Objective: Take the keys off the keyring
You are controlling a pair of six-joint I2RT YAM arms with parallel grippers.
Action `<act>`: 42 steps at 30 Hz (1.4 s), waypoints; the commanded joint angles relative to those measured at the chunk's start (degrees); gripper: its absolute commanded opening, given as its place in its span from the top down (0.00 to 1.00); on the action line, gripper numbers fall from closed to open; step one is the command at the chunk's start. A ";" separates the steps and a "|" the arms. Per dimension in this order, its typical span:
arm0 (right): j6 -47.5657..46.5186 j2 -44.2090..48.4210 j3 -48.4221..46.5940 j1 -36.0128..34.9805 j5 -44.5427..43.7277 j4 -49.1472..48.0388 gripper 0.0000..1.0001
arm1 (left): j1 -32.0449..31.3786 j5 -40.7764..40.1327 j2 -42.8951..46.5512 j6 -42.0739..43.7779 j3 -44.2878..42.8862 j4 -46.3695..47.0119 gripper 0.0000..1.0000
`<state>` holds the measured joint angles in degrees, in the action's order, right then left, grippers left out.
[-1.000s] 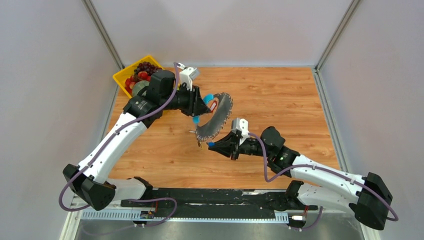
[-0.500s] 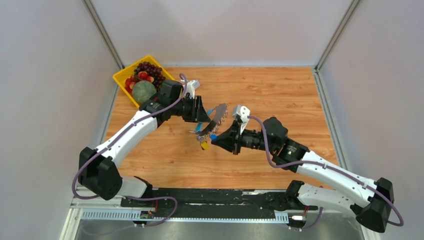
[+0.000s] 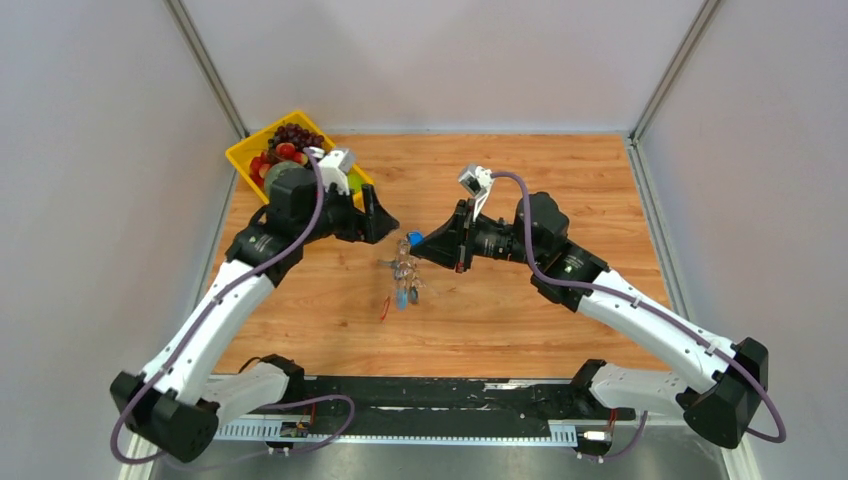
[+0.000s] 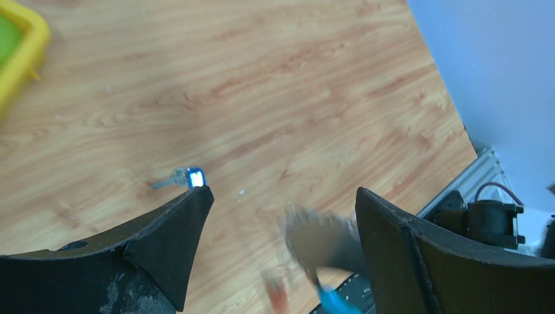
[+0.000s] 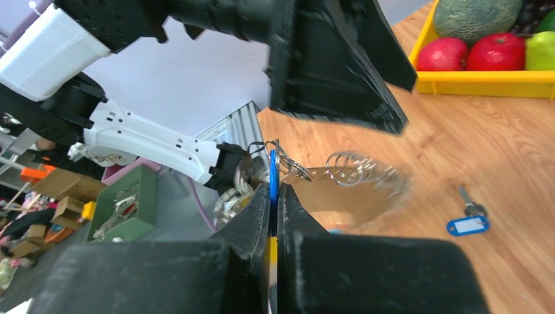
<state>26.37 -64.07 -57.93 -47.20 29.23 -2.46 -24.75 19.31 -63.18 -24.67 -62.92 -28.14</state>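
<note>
One blue-headed key (image 5: 468, 224) already lies loose on the bench (image 3: 560, 190), apart from the keyring (image 3: 404, 268). The keyring hangs over the middle of the bench, a little toward its left edge. The right pincer (image 5: 273, 196) is clamped tight on the ring's blue band, so the silvery chain and the remaining keys (image 3: 402, 293) dangle below it. Whether they touch the wood cannot be told. The left pincer (image 4: 283, 196) stands just beside the ring, on the side of the far-left corner, jaws spread wide and holding nothing. Its wrist view shows the ring only as a blur beyond the fingers.

The step in hand looks like taking hold of the next key. To do it well, let the dangling cluster settle first. Then bring the left pincer level with one coloured head and close on that head alone, not on the chain or a neighbouring key. The right pincer should hold steady while the left draws away along the line of the loop rather than sideways, lest the band slip.
</note>
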 commanded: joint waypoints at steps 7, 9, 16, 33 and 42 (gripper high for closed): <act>2.84 0.54 -4.49 1.03 4.73 -1.94 1.00 | 0.67 0.08 14.58 4.64 0.68 5.60 0.05; 2.50 0.37 -4.77 1.13 4.79 -1.94 1.00 | 0.69 3.31 16.06 4.94 1.73 8.51 0.07; 2.68 0.43 -4.87 1.99 3.17 -1.94 1.00 | 0.68 15.59 19.82 3.74 9.16 21.09 0.26; 3.86 1.08 -5.06 2.10 5.48 -2.02 1.00 | 0.68 24.53 19.88 -1.49 12.79 33.46 0.44; 4.15 0.99 -5.78 2.09 7.69 -1.94 1.00 | 0.69 29.14 17.95 -4.62 13.31 38.81 0.63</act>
<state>29.43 -64.31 -59.88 -45.19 34.83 -1.65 -24.27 44.56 -45.30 -26.96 -50.24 4.01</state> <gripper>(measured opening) 0.015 0.376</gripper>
